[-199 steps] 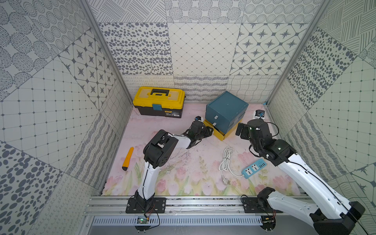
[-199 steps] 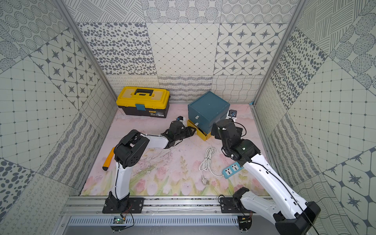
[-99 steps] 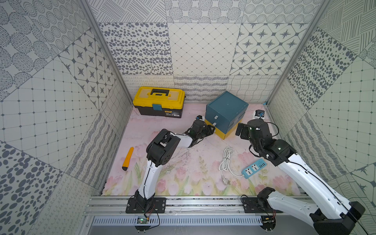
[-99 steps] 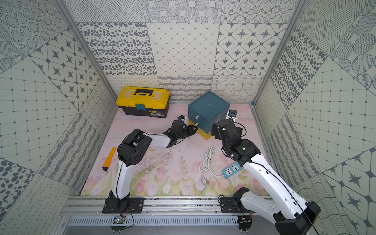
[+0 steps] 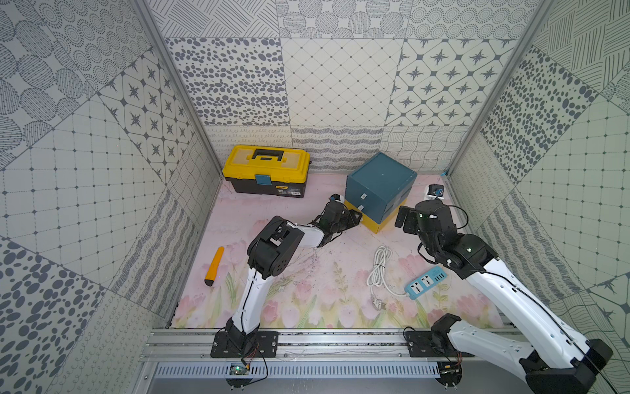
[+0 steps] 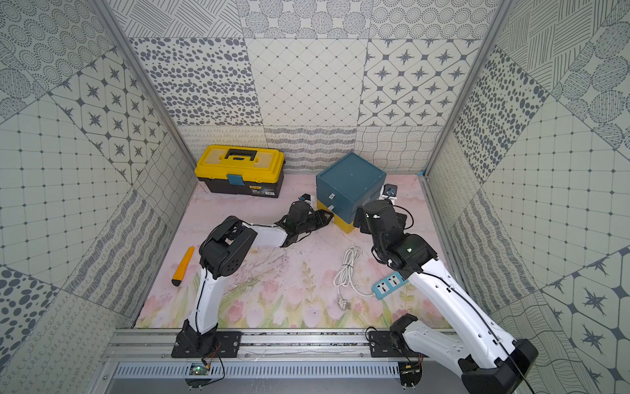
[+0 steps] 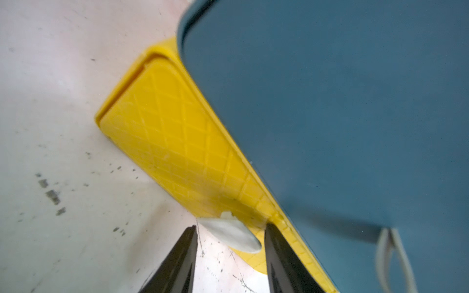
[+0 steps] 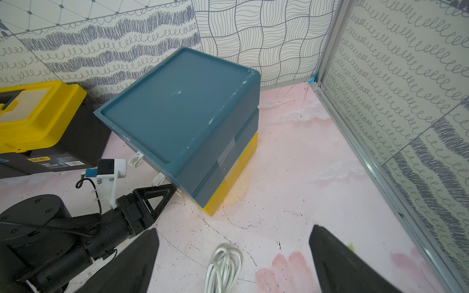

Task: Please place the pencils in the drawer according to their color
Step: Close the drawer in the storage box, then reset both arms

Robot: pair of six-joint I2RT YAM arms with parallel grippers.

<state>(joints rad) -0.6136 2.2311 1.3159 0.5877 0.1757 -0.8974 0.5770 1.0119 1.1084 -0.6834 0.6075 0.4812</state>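
Pink flowered mat (image 5: pixel 306 293) carries the teal drawer chest (image 5: pixel 378 180) at the back, right of centre. My right gripper (image 8: pixel 234 228) hangs spread wide above the mat, near the chest's right side. My left gripper (image 5: pixel 354 216) sits low at the yellow bottom drawer (image 7: pixel 177 142). Its fingers (image 7: pixel 182 253) stand partly apart on either side of the white tab (image 7: pixel 228 236). I cannot tell whether they press it.
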